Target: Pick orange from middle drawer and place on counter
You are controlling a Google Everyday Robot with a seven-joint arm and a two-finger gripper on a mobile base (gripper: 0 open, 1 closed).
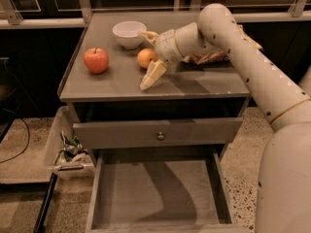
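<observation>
Gripper (pixel 144 59) spread open around the orange (pixel 146 57) on the counter (pixel 204 81)
Red apple (pixel 96 60) lies beyond its fingertips (pixel 146 84), white bowl (pixel 129 34) near its far finger, middle drawer (pixel 155 193) open below.

a red apple (pixel 96 59) with a stem stands near the left edge of the counter (pixel 204 84). a white bowl (pixel 129 34) sits by the far edge, left of centre. a crumpled tan packet (pixel 210 58), partly hidden, lies towards the right edge. below the front edge is a shut grey drawer front (pixel 121 132) with a round knob (pixel 160 136). a clear plastic bin (pixel 57 147) rests on the floor beside the left edge.

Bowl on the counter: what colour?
White bowl, camera view; gripper beside the orange on the counter.
</observation>
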